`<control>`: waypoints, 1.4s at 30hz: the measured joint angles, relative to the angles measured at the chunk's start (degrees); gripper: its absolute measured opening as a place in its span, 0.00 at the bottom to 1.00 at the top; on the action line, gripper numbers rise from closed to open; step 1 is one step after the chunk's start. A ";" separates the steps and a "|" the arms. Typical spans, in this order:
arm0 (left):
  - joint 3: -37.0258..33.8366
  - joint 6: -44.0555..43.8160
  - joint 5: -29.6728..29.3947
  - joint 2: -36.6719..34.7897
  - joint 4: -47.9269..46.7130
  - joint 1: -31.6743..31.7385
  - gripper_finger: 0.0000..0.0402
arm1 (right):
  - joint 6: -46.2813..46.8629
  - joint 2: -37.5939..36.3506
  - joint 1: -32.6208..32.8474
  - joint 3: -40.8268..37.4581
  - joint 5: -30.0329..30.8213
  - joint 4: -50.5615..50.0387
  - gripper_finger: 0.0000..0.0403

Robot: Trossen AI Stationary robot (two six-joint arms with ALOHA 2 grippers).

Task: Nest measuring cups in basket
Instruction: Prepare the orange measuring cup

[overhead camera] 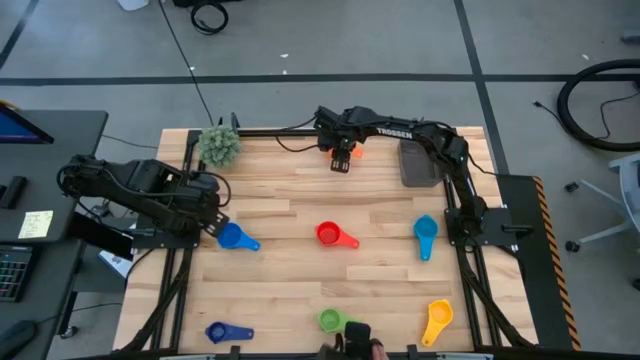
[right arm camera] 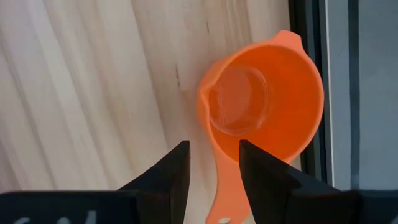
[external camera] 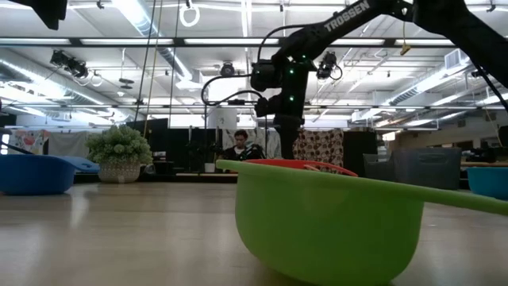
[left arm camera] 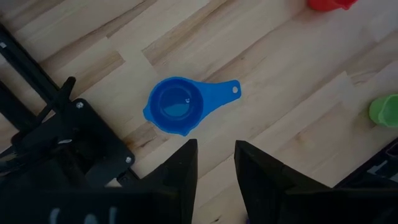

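Note:
My right gripper (overhead camera: 342,160) reaches to the table's far edge, left of the dark grey basket (overhead camera: 420,162), and is part open above the orange measuring cup (right arm camera: 267,106). My left gripper (left arm camera: 216,162) hangs open at the table's left side, high above and beside a blue cup (left arm camera: 177,106) that rests on its base. Standing apart on the table are the red cup (overhead camera: 333,235), the light blue cup (overhead camera: 425,235), the yellow cup (overhead camera: 437,318), the green cup (overhead camera: 330,320) and a darker blue cup (overhead camera: 225,332). My right gripper hovers over the orange cup's flat handle (right arm camera: 225,186), just behind the bowl. The fingers come steeply from above and the handle runs back below them. The bowl faces up, beyond the fingertips; the cup rests on the table.
A fuzzy green plant ball (overhead camera: 218,145) stands at the far left corner. A dark rail (right arm camera: 308,37) runs along the table's far edge right beside the orange cup. In the low view the green cup (external camera: 329,222) fills the foreground. Bare wood lies between the scattered cups.

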 joint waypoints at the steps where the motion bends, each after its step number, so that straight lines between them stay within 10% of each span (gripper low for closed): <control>1: 0.00 -0.02 0.00 0.00 0.21 0.00 0.28 | -0.01 0.00 -0.15 0.00 -0.40 0.01 0.35; 33: 0.00 -1.22 -0.22 0.00 0.95 0.00 0.28 | -5.54 6.90 0.43 -0.02 3.59 1.56 0.35; 42: 0.00 -1.18 -0.44 0.00 0.95 -0.02 0.28 | -5.56 7.28 0.43 0.00 1.24 1.08 0.17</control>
